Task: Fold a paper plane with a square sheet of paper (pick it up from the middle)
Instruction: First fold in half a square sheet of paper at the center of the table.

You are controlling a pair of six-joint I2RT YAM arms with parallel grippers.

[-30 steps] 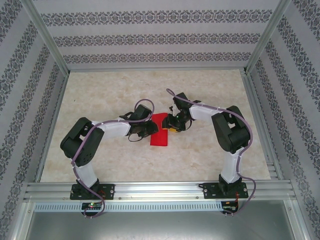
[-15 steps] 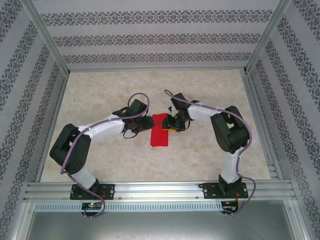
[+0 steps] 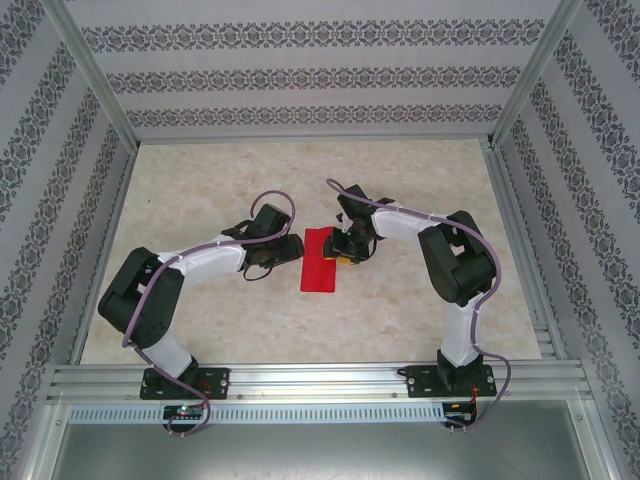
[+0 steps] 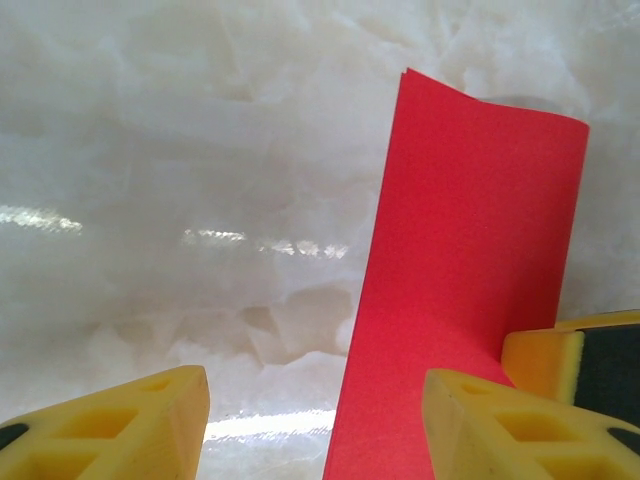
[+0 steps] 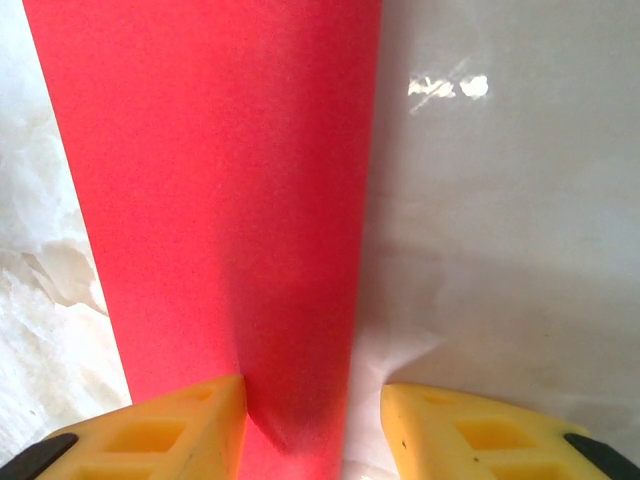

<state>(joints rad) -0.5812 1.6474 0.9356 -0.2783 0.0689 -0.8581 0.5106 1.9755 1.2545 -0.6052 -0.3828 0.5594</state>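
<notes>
So the left pincer [image 4: 315, 405] is seen spread wide with nothing pinched, its right finger [image 4: 500, 430] near the left long edge of the square sheet of paper [image 4: 470, 250], which is folded into a long red strip. The right pincer [image 5: 312, 400] is held spread too, low over the strip's [image 5: 220, 180] long edge, with that edge lying in the gap between its fingers and one finger [image 5: 170, 430] over the red. The strip [image 3: 320, 262] is laid flat about mid-table [image 3: 200, 190], flanked by the left pincer [image 3: 292, 247] and the right pincer [image 3: 345, 257].
</notes>
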